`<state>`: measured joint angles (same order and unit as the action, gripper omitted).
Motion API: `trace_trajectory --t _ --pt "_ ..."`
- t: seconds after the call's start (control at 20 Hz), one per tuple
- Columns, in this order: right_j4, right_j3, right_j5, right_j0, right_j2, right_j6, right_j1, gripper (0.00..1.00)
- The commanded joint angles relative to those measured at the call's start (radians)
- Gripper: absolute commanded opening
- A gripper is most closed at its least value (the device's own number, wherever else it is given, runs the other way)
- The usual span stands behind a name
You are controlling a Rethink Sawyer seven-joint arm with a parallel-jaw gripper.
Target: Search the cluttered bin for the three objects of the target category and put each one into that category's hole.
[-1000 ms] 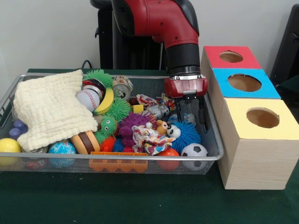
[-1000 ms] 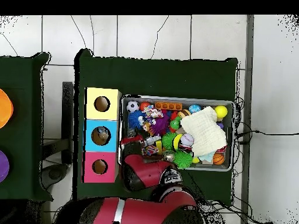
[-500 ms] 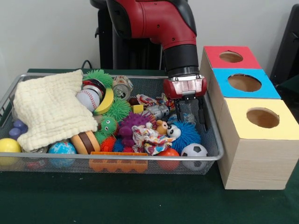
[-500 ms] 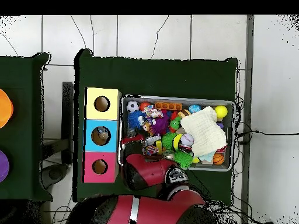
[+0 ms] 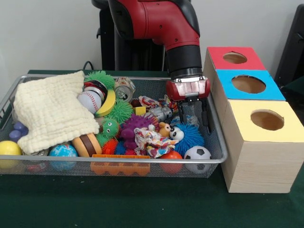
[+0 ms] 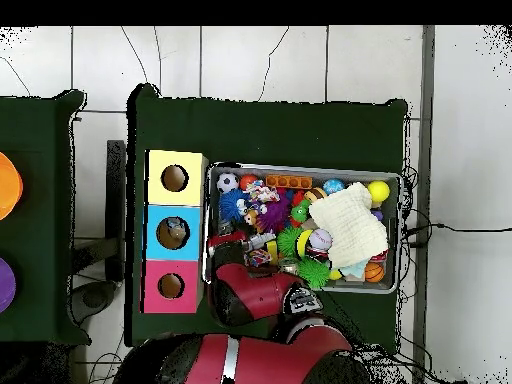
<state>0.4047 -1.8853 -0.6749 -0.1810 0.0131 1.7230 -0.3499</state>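
Note:
My gripper hangs open with nothing between its fingers, low over the right end of the wire bin. It is just above a blue spiky ball and beside a silver can. In the overhead view the gripper sits at the bin's left end, next to the blue hole. Balls lie among the clutter: a soccer ball, an orange ball, a baseball, a globe ball and a yellow ball. The wooden box has a red hole, a blue hole and a yellow hole.
A cream cloth covers the bin's left part. Green spiky balls, a purple spiky ball, a burger toy, a patterned rag, a second can and an orange block crowd the middle.
The arm's upper links shifted slightly to the left a second ago. The gripper has stayed almost in place, still open, and the bin's contents have not moved.

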Motion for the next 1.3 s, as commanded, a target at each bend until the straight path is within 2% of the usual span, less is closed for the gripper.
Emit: trace_trajectory --t 0.05,0.4,0.7,0.9,1.3 --pt "-0.017 0.053 0.431 -0.063 0.033 0.047 0.224 1.00" --pt "-0.010 0.039 0.512 -0.073 0.061 0.007 0.186 1.00" --pt "-0.003 0.015 0.484 -0.052 0.090 0.006 0.154 1.00" --pt "-0.021 -0.011 0.466 -0.011 0.113 0.014 0.110 1.00" --pt "-0.030 -0.049 0.496 -0.032 0.075 0.060 0.056 1.00"
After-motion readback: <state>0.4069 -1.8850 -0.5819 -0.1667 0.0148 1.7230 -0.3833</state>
